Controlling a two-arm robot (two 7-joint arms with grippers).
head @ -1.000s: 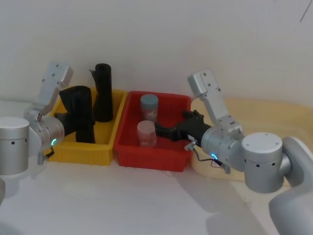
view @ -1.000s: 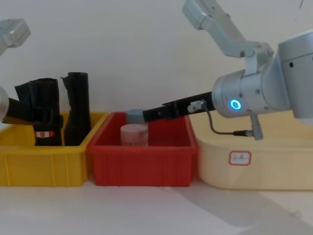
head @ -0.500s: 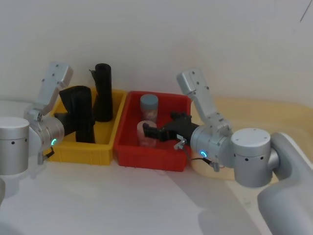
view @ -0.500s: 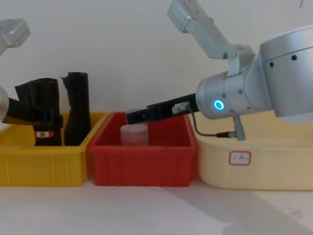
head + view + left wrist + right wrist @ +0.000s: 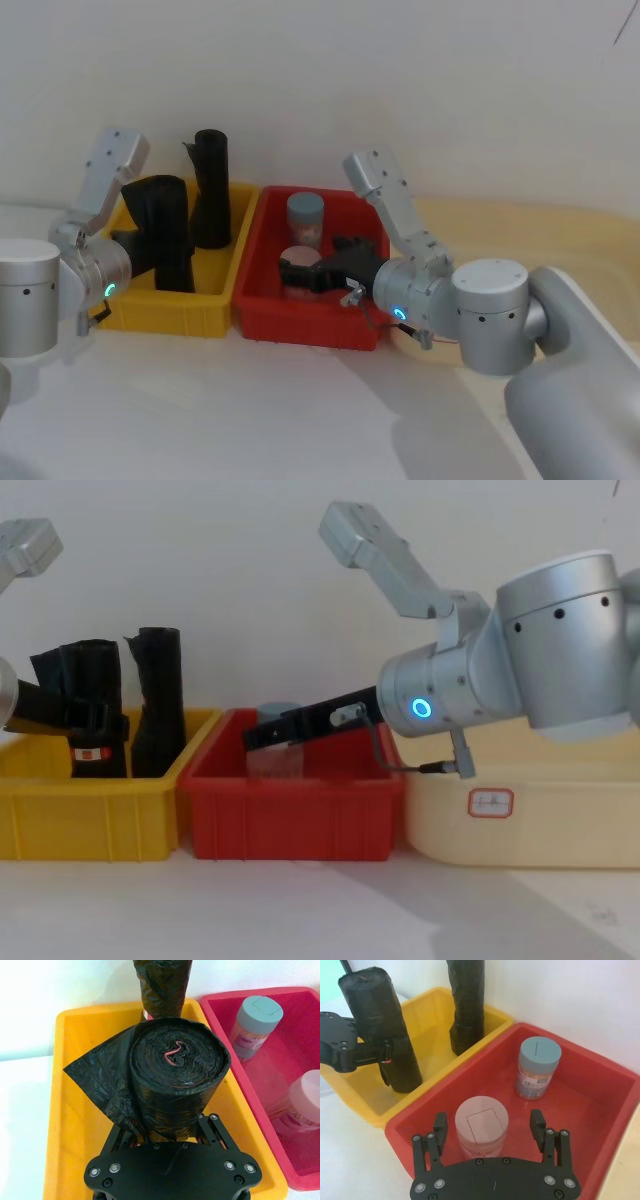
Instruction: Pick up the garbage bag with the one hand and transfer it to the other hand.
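Left gripper (image 5: 167, 1132) clamped on garbage bag (image 5: 177, 1070).
Bag stands upright in yellow bin (image 5: 65, 1110), label band low. Right gripper (image 5: 489, 1127) hangs over red bin (image 5: 600, 1105), fingers apart, flanking pink-lidded jar (image 5: 481, 1127); well apart from bag.

A robotics lab test station: a bare white wall (image 5: 420, 80) rises behind a plain white counter (image 5: 250, 420). A tidy row of plastic sorting bins sits on it: a yellow bin (image 5: 165, 310), a red bin (image 5: 300, 325) and a cream bin (image 5: 560, 830) with a small paper label (image 5: 490, 802). Two silver robot arms with glowing ring lights reach over the bins, ending in the black left claw (image 5: 167, 1132) and right claw (image 5: 488, 1120).
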